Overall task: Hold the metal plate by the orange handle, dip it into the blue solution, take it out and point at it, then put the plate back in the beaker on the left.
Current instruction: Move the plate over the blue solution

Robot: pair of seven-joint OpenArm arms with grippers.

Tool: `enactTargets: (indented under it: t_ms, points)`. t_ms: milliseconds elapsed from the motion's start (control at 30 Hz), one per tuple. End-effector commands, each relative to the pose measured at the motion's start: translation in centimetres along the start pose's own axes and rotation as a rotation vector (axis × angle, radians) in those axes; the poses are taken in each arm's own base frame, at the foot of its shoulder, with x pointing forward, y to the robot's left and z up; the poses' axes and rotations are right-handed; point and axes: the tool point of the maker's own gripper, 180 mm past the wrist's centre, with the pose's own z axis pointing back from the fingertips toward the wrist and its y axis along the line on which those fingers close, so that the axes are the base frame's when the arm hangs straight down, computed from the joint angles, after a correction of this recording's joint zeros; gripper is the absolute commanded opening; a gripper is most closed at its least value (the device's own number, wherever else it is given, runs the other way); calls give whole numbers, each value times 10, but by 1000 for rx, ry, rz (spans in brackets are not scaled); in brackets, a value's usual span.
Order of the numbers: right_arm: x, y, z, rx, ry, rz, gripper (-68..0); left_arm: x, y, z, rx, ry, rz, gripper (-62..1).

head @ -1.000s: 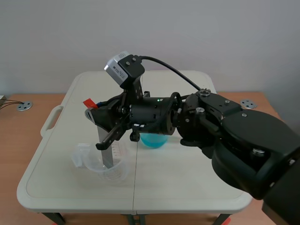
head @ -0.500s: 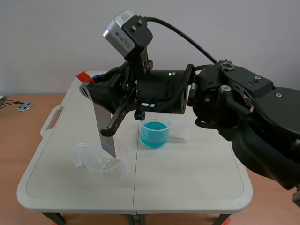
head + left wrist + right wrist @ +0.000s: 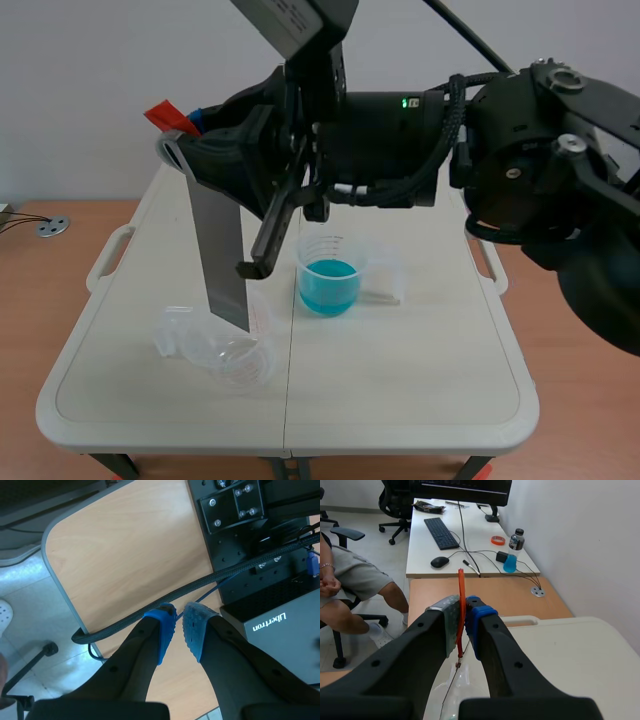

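My right gripper (image 3: 188, 135) is shut on the orange handle (image 3: 163, 114) of the metal plate (image 3: 222, 250), high over the table's left side. The grey plate hangs down, slightly slanted, and its lower end is just above the clear empty beaker (image 3: 228, 352), which stands upright on the table. The beaker of blue solution (image 3: 328, 280) stands upright to the right of the plate. In the right wrist view the thin orange handle (image 3: 461, 611) is pressed between the pads of my right gripper (image 3: 463, 612). My left gripper (image 3: 179, 631) is off the table, its pads nearly touching, holding nothing.
A clear handle sticks out from the blue beaker. The white table (image 3: 400, 380) has a handle on its left edge (image 3: 108, 258). A seated person (image 3: 342, 582) and a desk with a keyboard (image 3: 440, 532) are beyond the table.
My right arm has risen, lifting the plate up out of the clear left beaker; the plate's lower end went from inside the beaker to just above it.
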Motion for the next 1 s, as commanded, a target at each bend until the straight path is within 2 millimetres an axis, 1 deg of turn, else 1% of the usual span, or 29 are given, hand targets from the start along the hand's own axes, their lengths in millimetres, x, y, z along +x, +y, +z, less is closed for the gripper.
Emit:
enactTargets:
  t_ms: [0, 167, 400, 500, 567, 700, 900, 967]
  points:
    - [16, -13, 8, -31, -45, 9, -662, 4, -4, 0, -11, -16, 7, -515]
    - [22, -35, 28, -94, -51, 12, -662, 3, -4, 0, -11, -15, 7, -515]
    - [29, -67, 59, -192, -29, 58, -662, 4, -4, 0, -11, -18, 6, -515]
    - [31, -78, 71, -225, -10, 83, -662, 16, -2, 1, -9, -44, -5, -515]
    - [33, -84, 77, -244, 1, 99, -662, 32, 2, 2, 0, -83, -16, -515]
    - [35, -91, 85, -268, 17, 118, -662, 76, 19, 11, 47, -194, -54, -515]
    - [34, -96, 87, -277, 40, 126, -662, 162, 45, 26, 97, -376, -195, -515]
    - [34, -99, 87, -282, 43, 130, -662, 190, 51, 30, 108, -429, -248, -515]
